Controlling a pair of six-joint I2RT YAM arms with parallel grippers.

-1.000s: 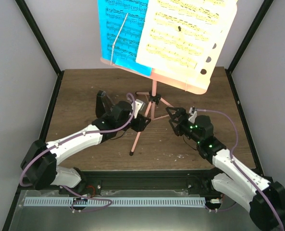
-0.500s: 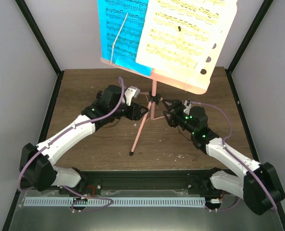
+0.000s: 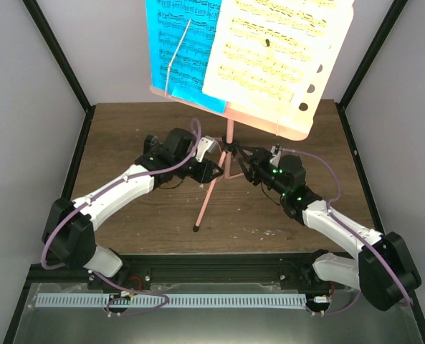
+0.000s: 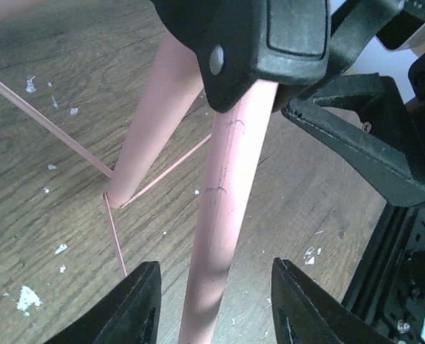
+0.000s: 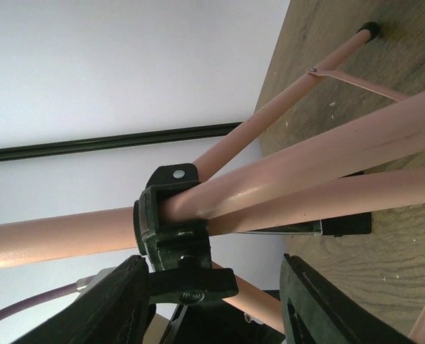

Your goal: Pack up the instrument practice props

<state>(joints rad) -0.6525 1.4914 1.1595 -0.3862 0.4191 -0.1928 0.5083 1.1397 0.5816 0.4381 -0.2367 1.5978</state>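
Left gripper (image 4: pixel 216 304) and right gripper (image 5: pixel 216 304) stand unclamped astride a leg (image 4: pixel 226 179) and the collar (image 5: pixel 173 229) of the music stand (image 3: pixel 269 122); a lopsided squeeze could topple it, spilling pages (image 3: pixel 277 50).

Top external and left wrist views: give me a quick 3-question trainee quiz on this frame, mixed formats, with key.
1. True or false: the music stand lies folded flat on the table.
2. In the top view, which sheet sits on the left half of the stand's desk? A) cyan sheet B) white sheet C) green sheet
3. In the left wrist view, what runs between the fingers of the left hand?
Key: 1 false, it stands upright on its legs. 2 A. 3 a pink leg of the stand.
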